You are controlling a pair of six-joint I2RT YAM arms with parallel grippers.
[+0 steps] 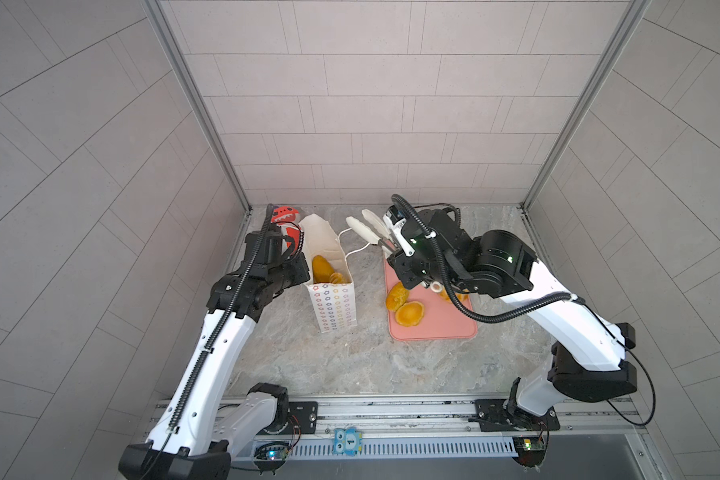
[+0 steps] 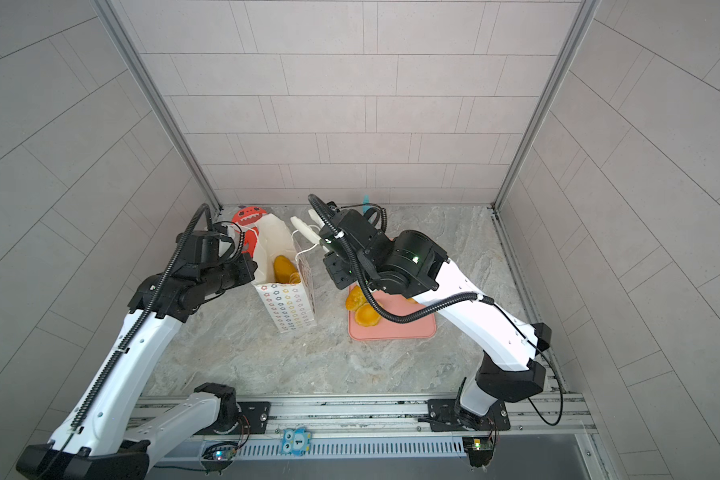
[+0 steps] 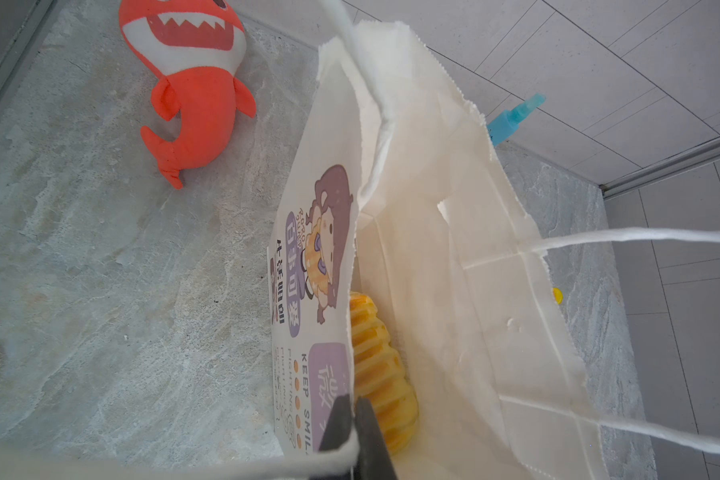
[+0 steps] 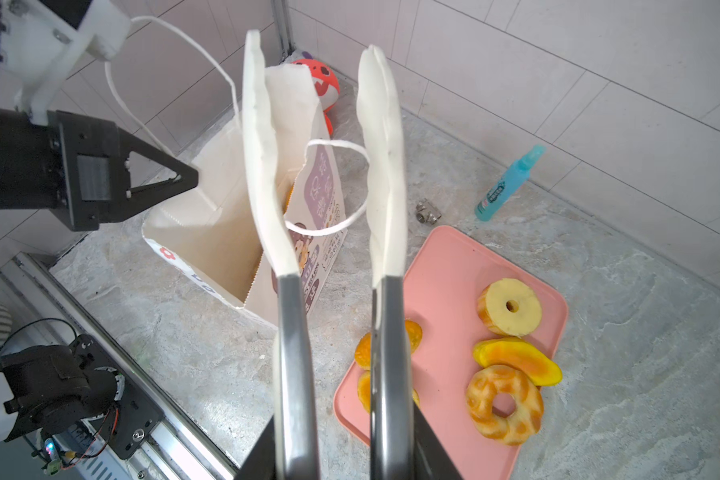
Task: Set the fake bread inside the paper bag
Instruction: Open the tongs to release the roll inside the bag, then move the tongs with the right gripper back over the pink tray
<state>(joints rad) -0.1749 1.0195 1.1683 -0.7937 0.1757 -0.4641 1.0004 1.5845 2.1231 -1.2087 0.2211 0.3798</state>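
While left fingers [image 3: 339,419] clench the paper bag [image 1: 335,307], right fingers [image 4: 433,457] grasp empty tongs [image 1: 364,228]; in a top view fake bread [image 1: 409,312] lies lower right of them

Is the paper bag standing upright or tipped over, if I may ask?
Upright: the paper bag stands on its base, mouth open upward, bread inside.

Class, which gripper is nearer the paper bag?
Left. The left gripper pinches the bag at its rim, touching it. The right gripper, holding tongs, hangs apart from it above the tray's far end.
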